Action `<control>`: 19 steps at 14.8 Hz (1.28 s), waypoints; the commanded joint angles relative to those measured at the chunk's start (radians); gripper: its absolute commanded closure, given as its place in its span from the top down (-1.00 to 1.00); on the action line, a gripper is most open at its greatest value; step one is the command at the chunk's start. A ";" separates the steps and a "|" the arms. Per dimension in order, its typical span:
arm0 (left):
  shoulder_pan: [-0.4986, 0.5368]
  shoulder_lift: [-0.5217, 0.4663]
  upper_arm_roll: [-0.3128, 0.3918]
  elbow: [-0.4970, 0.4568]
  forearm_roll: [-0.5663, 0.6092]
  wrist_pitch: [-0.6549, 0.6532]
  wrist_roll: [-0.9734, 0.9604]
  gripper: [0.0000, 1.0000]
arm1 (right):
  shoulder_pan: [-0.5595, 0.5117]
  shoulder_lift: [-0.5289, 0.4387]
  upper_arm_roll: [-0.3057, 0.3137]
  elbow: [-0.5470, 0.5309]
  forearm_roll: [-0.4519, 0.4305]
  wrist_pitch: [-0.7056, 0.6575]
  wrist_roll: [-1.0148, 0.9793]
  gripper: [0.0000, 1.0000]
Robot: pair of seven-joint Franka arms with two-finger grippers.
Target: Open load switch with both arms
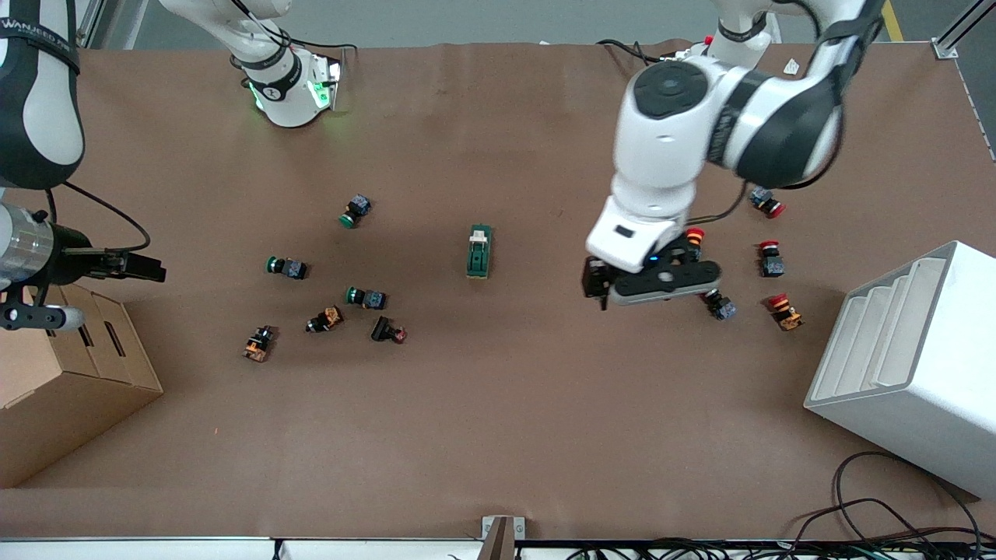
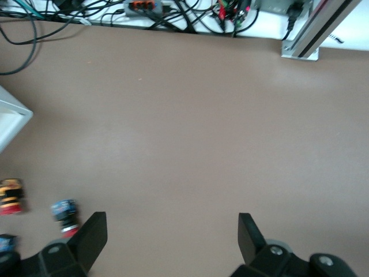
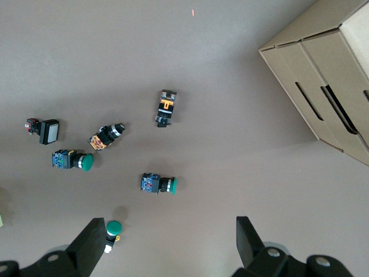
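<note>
The load switch (image 1: 479, 251), a dark-green block with a white lever, lies on the brown table near its middle, and neither gripper touches it. My left gripper (image 1: 615, 289) hangs over the table between the switch and a group of red push buttons. In the left wrist view it (image 2: 172, 236) is open, with only bare table between its fingers. At the right arm's end of the table my right gripper (image 1: 152, 268) hangs beside a cardboard box. It (image 3: 170, 242) is open and holds nothing. The switch does not show in the left wrist view, and only a sliver of it shows at the left edge of the right wrist view.
Several green, orange and black push buttons (image 1: 366, 297) lie between the switch and the cardboard box (image 1: 70, 373). Several red-capped buttons (image 1: 770, 258) lie by the left gripper, and a white stepped rack (image 1: 903, 358) stands at the left arm's end. Cables run along the table's front edge (image 2: 173, 11).
</note>
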 commanded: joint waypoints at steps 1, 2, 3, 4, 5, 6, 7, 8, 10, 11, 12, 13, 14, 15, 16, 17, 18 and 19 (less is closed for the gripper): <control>0.065 -0.119 0.041 -0.025 -0.109 -0.090 0.185 1.00 | -0.005 0.013 0.016 0.023 -0.009 -0.015 -0.001 1.00; 0.079 -0.148 0.063 -0.027 -0.134 -0.119 0.230 1.00 | -0.003 0.012 0.016 0.023 -0.014 -0.015 -0.004 1.00; 0.090 -0.168 0.081 -0.027 -0.148 -0.147 0.262 1.00 | -0.003 0.007 0.017 0.023 -0.014 -0.028 -0.004 1.00; 0.102 -0.193 0.090 -0.028 -0.171 -0.185 0.287 1.00 | -0.003 0.003 0.017 0.021 -0.009 -0.061 -0.005 1.00; 0.119 -0.211 0.100 -0.030 -0.205 -0.218 0.316 1.00 | -0.003 -0.004 0.020 0.021 -0.006 -0.081 -0.005 1.00; 0.117 -0.231 0.128 -0.033 -0.246 -0.233 0.363 1.00 | 0.000 -0.020 0.020 0.020 -0.006 -0.089 -0.005 1.00; 0.114 -0.248 0.165 -0.033 -0.287 -0.250 0.418 1.00 | 0.006 -0.034 0.022 0.017 -0.006 -0.094 -0.005 1.00; 0.119 -0.263 0.181 -0.034 -0.329 -0.280 0.473 1.00 | 0.024 -0.043 0.019 0.018 -0.008 -0.095 -0.001 1.00; 0.134 -0.288 0.207 -0.036 -0.351 -0.330 0.549 1.00 | 0.047 -0.062 0.017 0.014 -0.015 -0.107 0.004 1.00; 0.140 -0.303 0.216 -0.048 -0.352 -0.350 0.575 1.00 | 0.047 -0.068 0.017 0.009 -0.014 -0.115 0.005 1.00; 0.151 -0.323 0.224 -0.068 -0.354 -0.356 0.610 1.00 | 0.050 -0.083 0.014 0.000 -0.012 -0.115 0.005 1.00; 0.169 -0.346 0.225 -0.091 -0.366 -0.357 0.647 1.00 | 0.058 -0.105 0.013 -0.017 -0.009 -0.112 0.005 1.00; 0.188 -0.367 0.228 -0.115 -0.386 -0.357 0.684 1.00 | 0.064 -0.132 0.011 -0.034 -0.009 -0.107 0.004 1.00; 0.194 -0.392 0.245 -0.140 -0.397 -0.362 0.713 1.00 | 0.072 -0.152 0.011 -0.043 -0.009 -0.107 0.004 1.00; 0.193 -0.404 0.271 -0.154 -0.407 -0.370 0.730 1.00 | 0.081 -0.169 0.009 -0.054 -0.009 -0.112 0.004 1.00; 0.191 -0.412 0.279 -0.157 -0.416 -0.379 0.736 1.00 | 0.083 -0.195 0.009 -0.073 -0.009 -0.107 0.004 1.00; 0.193 -0.414 0.282 -0.157 -0.417 -0.391 0.736 1.00 | 0.083 -0.226 0.002 -0.104 -0.009 -0.101 0.004 1.00; 0.193 -0.414 0.282 -0.157 -0.417 -0.393 0.736 1.00 | 0.084 -0.255 0.000 -0.127 -0.009 -0.100 0.004 1.00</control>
